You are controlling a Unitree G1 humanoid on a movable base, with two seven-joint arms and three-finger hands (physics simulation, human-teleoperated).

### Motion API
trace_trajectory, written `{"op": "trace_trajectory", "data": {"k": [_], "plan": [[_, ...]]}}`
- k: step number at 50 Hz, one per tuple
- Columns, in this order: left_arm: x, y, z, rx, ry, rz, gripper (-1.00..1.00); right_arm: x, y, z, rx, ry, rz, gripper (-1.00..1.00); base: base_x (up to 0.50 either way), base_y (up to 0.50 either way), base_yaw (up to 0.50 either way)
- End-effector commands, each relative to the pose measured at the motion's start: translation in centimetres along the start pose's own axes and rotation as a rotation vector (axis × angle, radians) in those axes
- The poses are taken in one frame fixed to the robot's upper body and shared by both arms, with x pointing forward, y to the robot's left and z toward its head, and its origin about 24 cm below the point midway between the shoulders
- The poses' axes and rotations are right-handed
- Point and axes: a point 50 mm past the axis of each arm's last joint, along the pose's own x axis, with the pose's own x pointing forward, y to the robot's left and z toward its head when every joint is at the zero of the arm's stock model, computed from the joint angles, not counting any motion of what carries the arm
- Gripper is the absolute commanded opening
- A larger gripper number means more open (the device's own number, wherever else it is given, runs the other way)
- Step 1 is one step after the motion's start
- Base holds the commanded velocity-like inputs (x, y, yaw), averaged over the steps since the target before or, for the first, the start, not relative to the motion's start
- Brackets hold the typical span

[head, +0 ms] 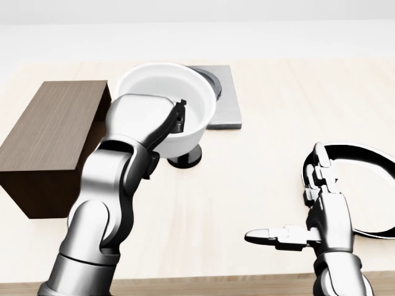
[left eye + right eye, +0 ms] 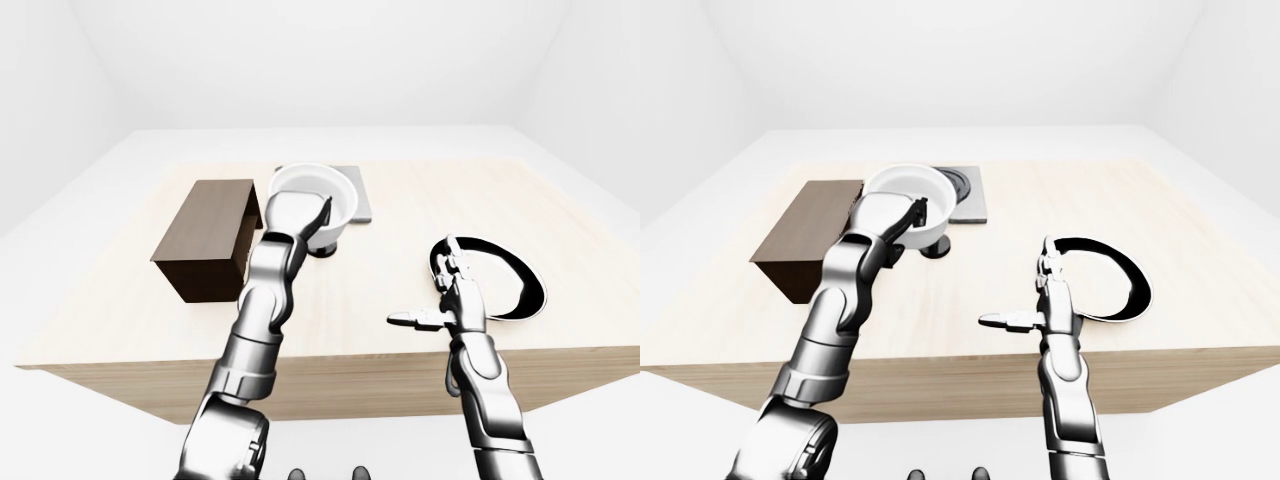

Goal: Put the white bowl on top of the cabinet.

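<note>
While the carry is under way, start at the left of the head view: the cabinet (image 1: 52, 132), a dark wooden box lying on the pale table (image 1: 265, 160), has a bare flat top with nothing on it. Just right of it comes the left hand (image 1: 151, 117), fingers clamped over the near rim of the white bowl (image 1: 170, 98), one dark fingertip hooked inside. The bowl is up off the table, held in the air, its left edge overlapping the cabinet's right end in this view. Whether it is high enough to clear the top, the pictures do not settle. Beneath it a small dark round thing (image 1: 184, 159) sits on the table. Above and to the right, the grey hob plate (image 1: 225, 105) shows, half hidden by the bowl.

Moving right, the right hand (image 1: 308, 216) hovers over the table with fingers spread and thumb stuck out sideways, gripping nothing. Beside it, at the right edge, lies a black pan (image 1: 370, 166).

So the step in hand looks like the transfer: bowl lifted, on its way to the cabinet. The next move would seem to call for more travel leftward until the bowl sits squarely over the top, then a level descent and a clean release of the rim.
</note>
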Motion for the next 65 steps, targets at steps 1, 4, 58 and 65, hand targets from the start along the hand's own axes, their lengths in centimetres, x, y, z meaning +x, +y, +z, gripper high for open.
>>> {"op": "trace_trajectory", "data": {"k": [1,4,58,65], "plan": [[-0.7,3.3,-1.6,0.100,0.079,0.078,-1.00,-0.1,0.1,-0.1,-0.003,0.001,0.002,1.00,0.00,0.00,0.00],[-1.3,4.5,-1.8,0.146,0.116,0.083,-1.00,-0.1,0.1,-0.2,-0.004,0.001,0.003,1.00,0.00,0.00,0.00],[-5.0,9.7,-11.1,-0.022,0.185,0.306,-1.00,-0.2,0.8,-0.9,-0.023,0.008,0.009,1.00,0.00,0.00,0.00],[-4.8,9.3,-11.5,-0.066,0.160,0.339,-1.00,-0.2,0.9,-0.9,-0.024,0.009,0.009,1.00,0.00,0.00,0.00]]}}
